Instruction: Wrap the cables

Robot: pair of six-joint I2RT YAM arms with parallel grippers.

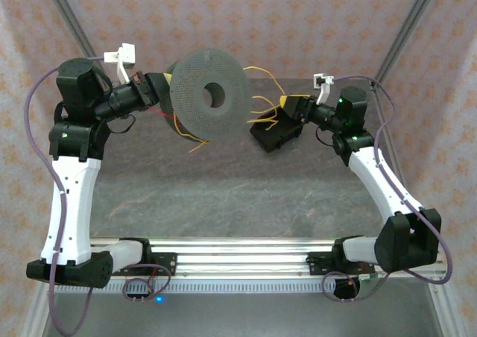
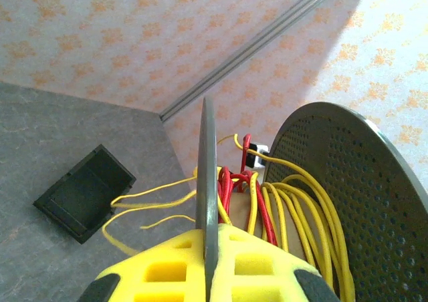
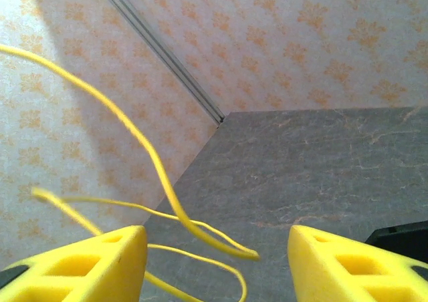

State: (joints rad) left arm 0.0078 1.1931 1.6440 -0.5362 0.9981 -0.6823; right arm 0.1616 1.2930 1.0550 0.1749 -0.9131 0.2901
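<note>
The cables (image 2: 294,202) are thin yellow and red wires wound loosely between the two grey perforated discs of a spool (image 1: 209,95). My left gripper (image 2: 210,248) is shut on the edge of the lower disc (image 2: 207,175) and holds the spool up above the table. Loose yellow cable ends (image 1: 262,107) trail out to the right. My right gripper (image 3: 217,248) is open, and one yellow cable end (image 3: 160,175) hangs in the gap between its yellow pads without touching either. From above, my right gripper (image 1: 289,107) sits just right of those loose ends.
A black open box (image 1: 276,134) lies on the grey table under the right gripper; it also appears as a black box (image 2: 83,192) in the left wrist view. Patterned walls with a metal corner post (image 1: 406,24) close the back. A metal rail (image 1: 238,255) runs along the near edge.
</note>
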